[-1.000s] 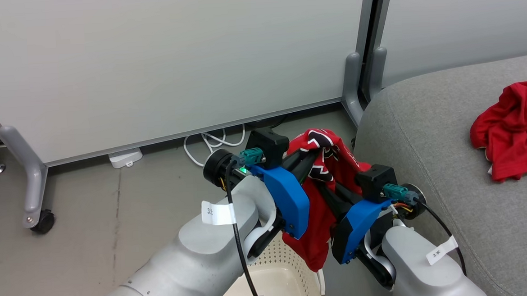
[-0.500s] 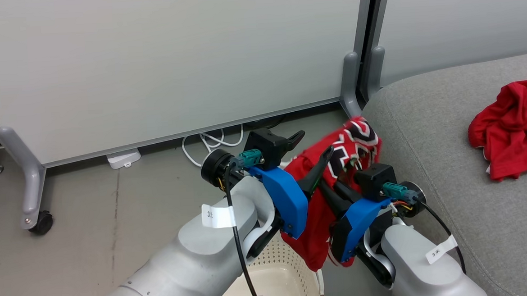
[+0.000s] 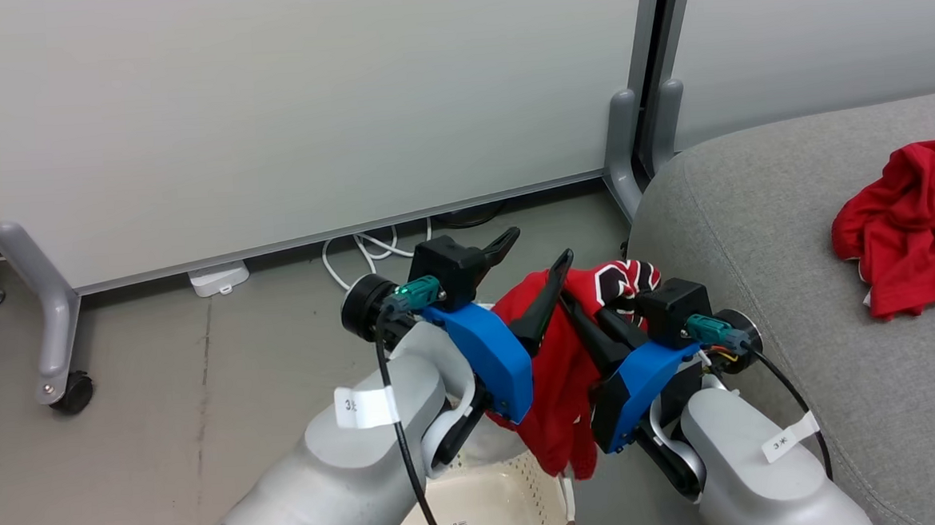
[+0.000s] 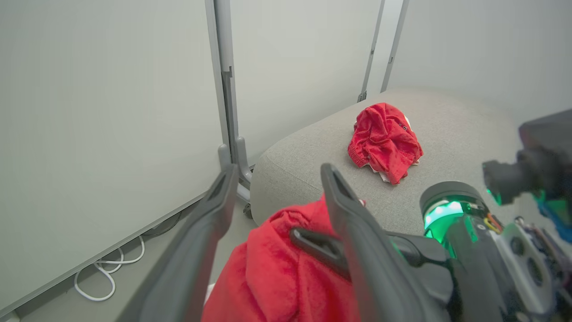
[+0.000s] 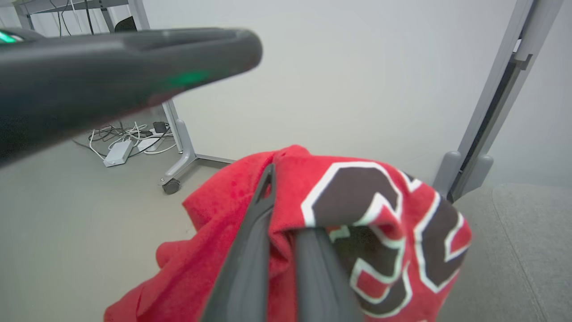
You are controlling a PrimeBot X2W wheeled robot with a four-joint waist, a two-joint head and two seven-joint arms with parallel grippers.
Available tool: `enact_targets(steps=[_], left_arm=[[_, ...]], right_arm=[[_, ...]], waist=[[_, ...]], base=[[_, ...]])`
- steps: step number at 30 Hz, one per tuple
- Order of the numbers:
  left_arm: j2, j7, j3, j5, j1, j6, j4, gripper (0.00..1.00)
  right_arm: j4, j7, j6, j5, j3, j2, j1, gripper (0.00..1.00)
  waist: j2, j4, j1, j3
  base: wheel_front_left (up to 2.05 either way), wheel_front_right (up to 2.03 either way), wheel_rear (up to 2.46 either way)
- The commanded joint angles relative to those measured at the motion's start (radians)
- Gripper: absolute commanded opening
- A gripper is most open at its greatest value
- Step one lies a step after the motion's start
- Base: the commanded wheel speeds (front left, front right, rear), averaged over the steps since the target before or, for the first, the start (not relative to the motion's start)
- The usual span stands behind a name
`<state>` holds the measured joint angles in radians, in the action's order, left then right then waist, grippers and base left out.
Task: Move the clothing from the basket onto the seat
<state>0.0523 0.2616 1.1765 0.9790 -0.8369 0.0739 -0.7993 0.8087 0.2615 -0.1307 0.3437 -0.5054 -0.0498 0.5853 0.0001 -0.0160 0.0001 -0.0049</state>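
The seat, a broad grey sofa, takes up the right of the head view, its rounded end edge turned toward the robot. One piece of the clothing, a crumpled red garment, already lies on the seat's top, well back from that end edge. On the floor beside the seat's end stands the basket, directly beneath the two forearms, with part of its perforated wall and pale bottom showing. The second piece, a red jersey with black-and-white numerals, hangs in the air between the arms, its tail dangling over the basket's rim. It is near the seat's end edge but not yet above the seat. The right gripper is clamped shut on the jersey's upper fold, the numerals draped over its fingers in the right wrist view. The left gripper stands spread wide with nothing pinched. Its inner finger is just beside the red cloth, and whether it touches the cloth I cannot tell. The step in hand looks like the carry of the last garment from basket to seat, with the load passed to the right arm alone. The next move calls for the left arm to draw clear so its fingers do not snag the fabric. The right arm must lift enough for the hanging tail to clear the rounded edge, swing over the seat's top, and only then let go.
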Motion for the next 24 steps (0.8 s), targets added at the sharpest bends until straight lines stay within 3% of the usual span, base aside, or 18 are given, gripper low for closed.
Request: enact_targets(steps=[1, 12, 24], left_arm=[[0.010, 0.004, -0.028, -0.025, 0.031, -0.003, 0.015, 1.00], [0.093, 0.004, -0.311, -0.321, 0.275, 0.005, 0.219, 1.00], [0.125, 0.004, -0.556, -0.492, 0.505, 0.035, 0.343, 1.00]], right_arm=[[-0.010, 0.005, 0.000, -0.008, 0.007, -0.001, -0.007, 0.00], [-0.042, 0.005, 0.000, -0.038, 0.045, -0.001, -0.026, 0.00], [-0.064, 0.005, 0.000, -0.050, 0.072, -0.001, -0.046, 0.00]], waist=[[-0.0001, 0.001, -0.0001, 0.000], [-0.0001, 0.009, -0.0001, 0.008], [-0.0001, 0.012, -0.0001, 0.007]], base=[[0.00, 0.00, 0.00], [0.00, 0.00, 0.00], [0.00, 0.00, 0.00]])
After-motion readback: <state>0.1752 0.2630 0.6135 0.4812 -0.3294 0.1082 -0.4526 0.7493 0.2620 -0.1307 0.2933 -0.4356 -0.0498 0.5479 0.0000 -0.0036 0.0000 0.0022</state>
